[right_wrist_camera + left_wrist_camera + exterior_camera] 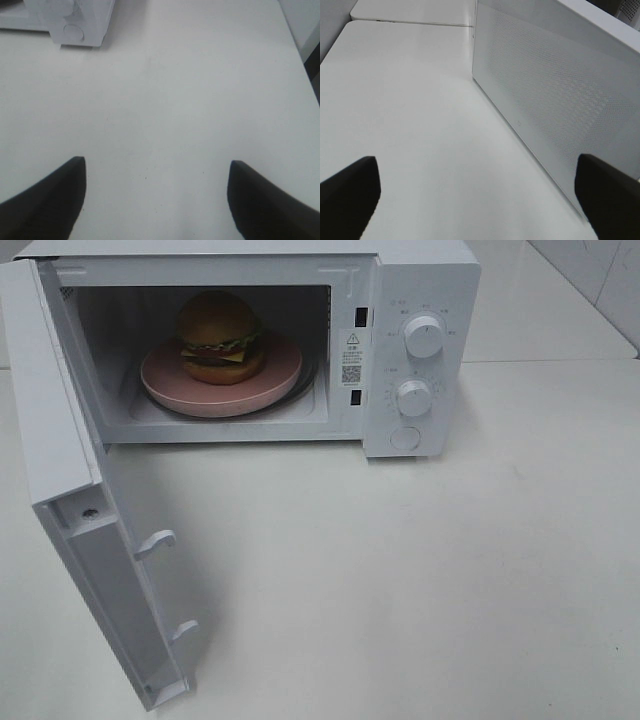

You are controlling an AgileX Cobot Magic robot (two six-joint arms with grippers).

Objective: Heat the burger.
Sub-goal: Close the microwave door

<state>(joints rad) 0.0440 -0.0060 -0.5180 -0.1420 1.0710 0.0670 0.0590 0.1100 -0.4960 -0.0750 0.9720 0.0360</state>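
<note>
burger point(221, 337): inside the microwave cavity, sitting upright on the pink plate, roughly centred; bun top, lettuce, cheese and patty edge visible
pink plate point(165, 381): round, flat on the cavity floor, under the burger; its rim sticks out on all sides of the bun
microwave point(420, 280): white, on the desk, cavity facing the camera, control panel on the right side of its front
door point(62, 430): swung fully open to the left in the high view, inner face showing; two latch hooks point(156, 542) stick out of its free edge
upper knob point(424, 337): white dial on the panel, above the lower knob point(413, 397)
round button point(405, 438): below both knobs, at the foot of the panel
sticker point(351, 357): warning label with a QR code, on the frame between cavity and panel
desk point(420, 580): white, plain; carries the microwave
left end effector point(476, 165): jaws spread wide, nothing between them; over the desk beside the door's dotted outer face point(555, 90), not touching it
right end effector point(156, 164): jaws spread wide, nothing held; over bare desk, well apart from the microwave's panel corner point(75, 30)
</note>
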